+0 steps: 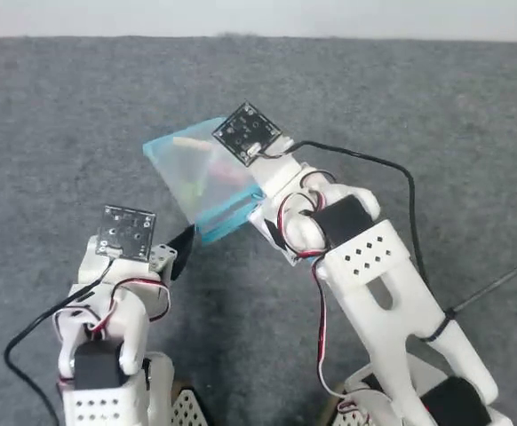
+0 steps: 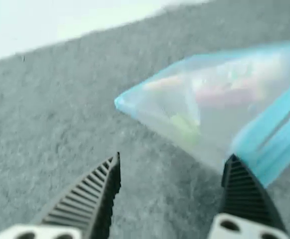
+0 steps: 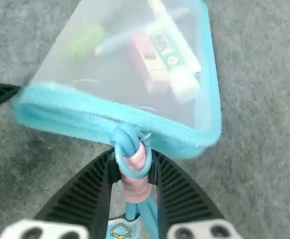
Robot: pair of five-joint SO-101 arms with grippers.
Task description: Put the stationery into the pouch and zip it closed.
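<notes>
Mat [image 1: 54, 115]: grey and coarse, running under everything we see.
Left side: we pick up the left pincer [image 2: 174, 164] low over the mat, its ribbed black fingers [image 2: 97, 191] spread wide with nothing between them.
Corner: one of those fingertips sits just beside the near-left corner of the pouch [image 1: 192, 173]; we cannot tell whether it touches.
Body: and there it is, near the middle of the mat, between the two pincers. It is translucent and edged in light blue, with its zip edge turned towards the arms and its opposite corner pointing away.
Contents: the stationery [image 3: 150, 55] is inside, and we see it through the clear wall. There is a green piece [image 3: 85, 40], a pale blue pen [image 3: 116, 44], a pink block [image 3: 147, 62] and a white glue stick [image 3: 177, 67], all lying close together.
Zip: the zip pull [image 3: 134, 169], a blue ring with a pink tab, hangs off the zip edge partway along; how far the zip is drawn we cannot tell.
Right side: the right pincer [image 3: 132, 158] is pressed together on that zip pull, right up against the blue edge.
Far right: a black cable [image 1: 374, 161] loops off the right arm [image 1: 383, 266].
</notes>
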